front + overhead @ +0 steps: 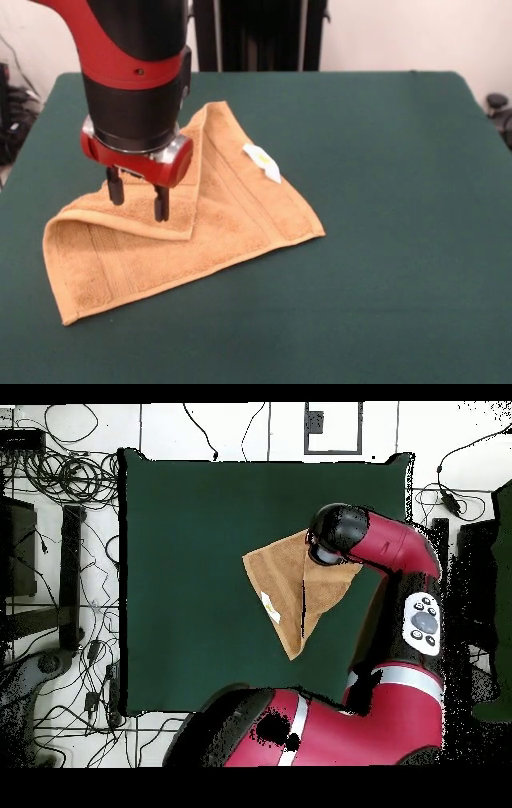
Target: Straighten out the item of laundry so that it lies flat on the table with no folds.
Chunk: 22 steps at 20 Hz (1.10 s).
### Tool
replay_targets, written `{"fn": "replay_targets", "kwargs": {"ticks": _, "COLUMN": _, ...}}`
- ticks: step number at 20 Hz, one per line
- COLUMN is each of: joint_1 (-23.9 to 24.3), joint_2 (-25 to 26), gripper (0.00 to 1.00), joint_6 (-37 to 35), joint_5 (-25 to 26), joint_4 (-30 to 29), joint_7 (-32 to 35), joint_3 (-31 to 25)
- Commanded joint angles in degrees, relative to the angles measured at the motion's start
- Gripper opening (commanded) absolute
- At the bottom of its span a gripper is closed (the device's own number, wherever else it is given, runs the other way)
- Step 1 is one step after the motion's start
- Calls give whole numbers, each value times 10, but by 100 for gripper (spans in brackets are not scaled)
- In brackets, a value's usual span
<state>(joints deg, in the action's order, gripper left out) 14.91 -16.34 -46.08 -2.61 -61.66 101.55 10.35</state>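
A: Towel (200, 224) first, then. How do the jaws (138, 200) stand to it?

B: Apart, the two black fingers (161, 202) pointing down over the folded-over flap. I cannot tell whether the tips touch the pile. Nothing is clamped between them.

A: And how does the towel lie?

B: Not flat. One part is doubled over onto the rest, so in the front view it makes a rough triangle, with the flap's hemmed edge running across the lower layer. A white tag (262, 162) sticks out at the edge on the picture's right, away from the jaws. Woven bands show along the lower layer's end.

A: Where on the table (384, 240)?

B: From the front, left of centre and towards the middle in depth. Overhead, the towel (295, 594) sits right of centre, with the red and black arm (385, 549) bending over its upper right part and hiding the jaws.

A: The surface?

B: Dark green cloth, smooth, much bigger than the towel, with wide bare green on all sides of it.

A: The room?

B: Overhead, a pale floor with many black cables (70, 474) at the left and top, and dark gear at both sides. From the front, a light wall and a dark stand (260, 36) behind the table.
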Motion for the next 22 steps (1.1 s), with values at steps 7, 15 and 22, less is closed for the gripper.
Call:
{"fn": "replay_targets", "kwargs": {"ticks": 7, "joint_1": 19, "joint_2": -19, "gripper": 100, "joint_6": 31, "joint_5": -10, "joint_4": -145, "joint_7": 13, "joint_3": -99}}
{"fn": "replay_targets", "kwargs": {"ticks": 15, "joint_1": 43, "joint_2": -23, "gripper": 0, "joint_6": 35, "joint_5": -4, "joint_4": -155, "joint_7": 14, "joint_3": -120}}
{"fn": "replay_targets", "kwargs": {"ticks": 22, "joint_1": 42, "joint_2": -21, "gripper": 0, "joint_6": 36, "joint_5": -3, "joint_4": -149, "joint_7": 31, "joint_3": -120}}
